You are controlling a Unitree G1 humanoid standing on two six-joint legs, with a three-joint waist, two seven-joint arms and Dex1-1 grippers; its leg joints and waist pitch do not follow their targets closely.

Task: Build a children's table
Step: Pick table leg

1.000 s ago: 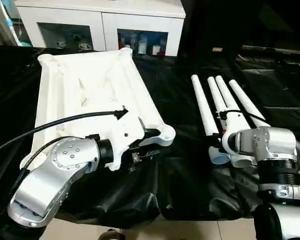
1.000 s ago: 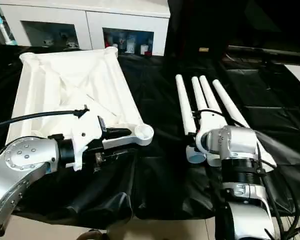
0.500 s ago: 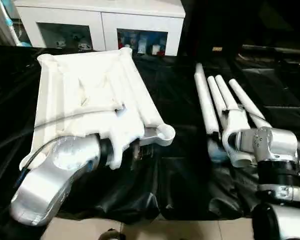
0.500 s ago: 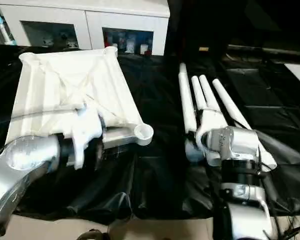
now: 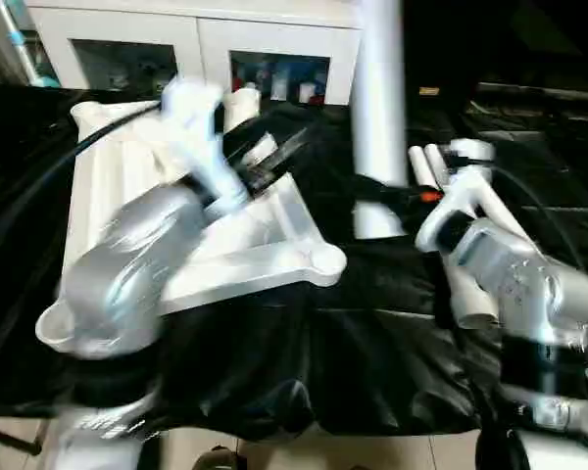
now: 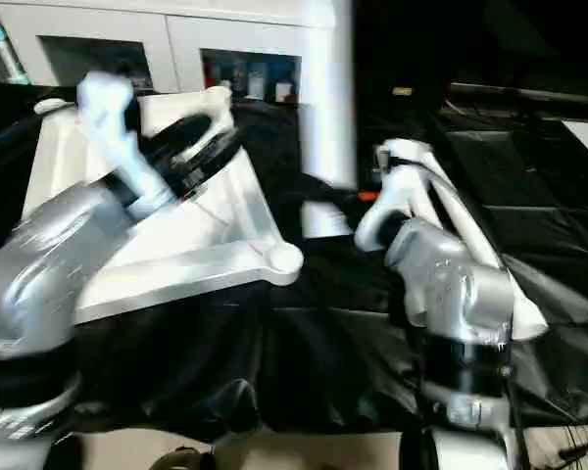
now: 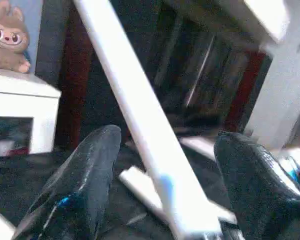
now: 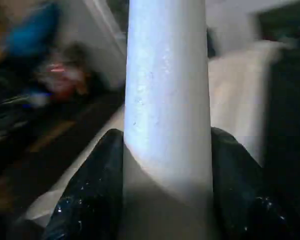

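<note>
The white table top point(image 5: 274, 257) lies underside up on the left of the black cover, a round corner socket point(image 5: 326, 260) at its near right. My right gripper point(image 5: 377, 196) is shut on one white leg point(image 5: 377, 108) and holds it upright above the cover, right of the top. Both black fingers point(image 8: 90, 195) press the leg's point(image 8: 167, 90) sides. My left gripper point(image 5: 274, 155) is raised over the table top, pointing towards that leg. Its fingers point(image 7: 85, 190) stand wide apart and open, with the held leg point(image 7: 140, 125) seen beyond them, untouched.
More white legs point(image 5: 426, 171) lie on the black cover point(image 5: 304, 352) behind my right arm. A white glass-door cabinet point(image 5: 196, 39) stands at the back. A black cable point(image 5: 39, 186) runs along my left arm. A plush toy point(image 7: 10, 35) sits on a white shelf.
My right gripper has lifted one leg out of the row and stood it upright. My left arm has swung up from the top's near corner to above it, its jaws wider apart.
</note>
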